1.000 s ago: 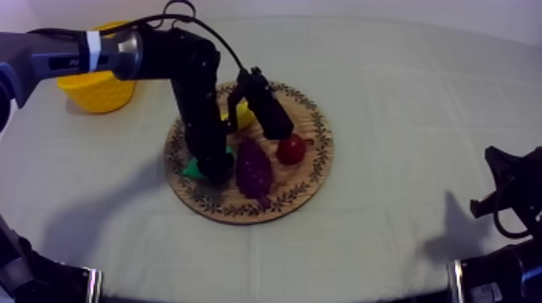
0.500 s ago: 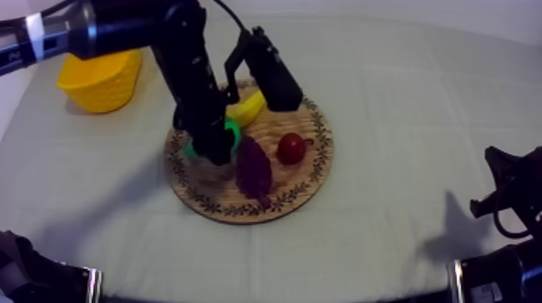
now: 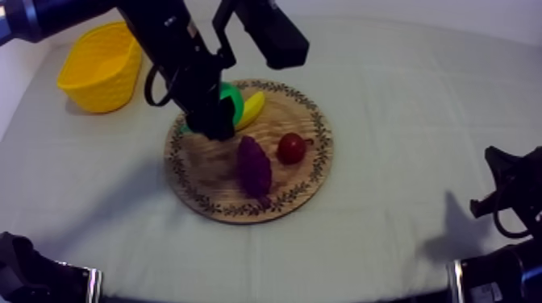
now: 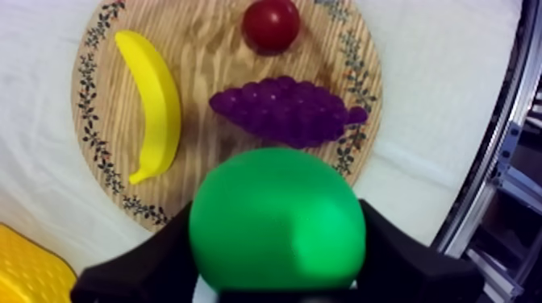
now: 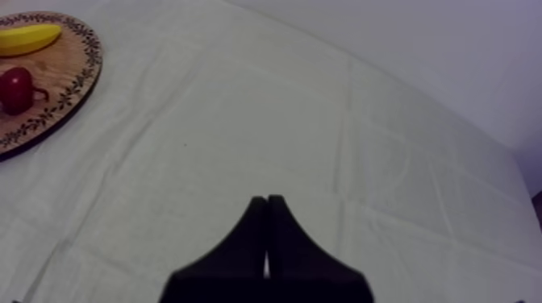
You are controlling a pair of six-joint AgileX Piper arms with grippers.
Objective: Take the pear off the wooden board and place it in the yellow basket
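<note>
The left tool [image 3: 211, 121] is clenched round the green pear [image 4: 277, 219], holding it in the air over the rim of the wooden board [image 3: 306, 173], on the side toward the yellow basket [image 3: 101, 68]. A banana [image 3: 252, 108], a bunch of grapes [image 3: 253, 165] and a small red fruit [image 3: 291, 148] lie on the board. The right tool [image 5: 267, 234] sits low over the worktop [image 3: 403, 97], fingers pressed together on nothing.

A banana [image 3: 252, 107], grapes [image 3: 253, 165] and a small red fruit [image 3: 291, 148] are laid apart from one another; the desk [image 3: 403, 97] is covered by a cloth [image 3: 379, 226].
</note>
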